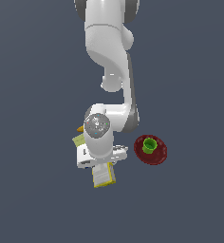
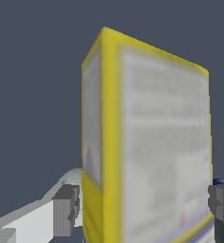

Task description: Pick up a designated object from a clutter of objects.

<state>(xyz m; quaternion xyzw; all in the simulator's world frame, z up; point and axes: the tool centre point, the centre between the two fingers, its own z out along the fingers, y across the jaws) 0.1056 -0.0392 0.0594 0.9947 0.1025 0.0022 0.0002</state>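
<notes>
Straddling the carton (image 2: 152, 142), the gripper (image 2: 144, 206) is spread, with one grey pad (image 2: 66, 209) on each side of the box, and in the wrist view a narrow gap seems to remain at both pads, so I judge that the grasp is not yet closed. The step in hand is the approach to the designated object, at its end. In the exterior view the carton (image 1: 103, 175) lies on the table (image 1: 38, 199) just under the arm's wrist, and only its lower part shows below the hand. A pale green square (image 1: 79, 140) peeks out beside the arm, and a green cup (image 1: 149, 145) stands on a red plate (image 1: 159, 156) well apart, toward the exterior view's right. The next move probably calls for closing the pads evenly on the yellow sides, then lifting straight up.
</notes>
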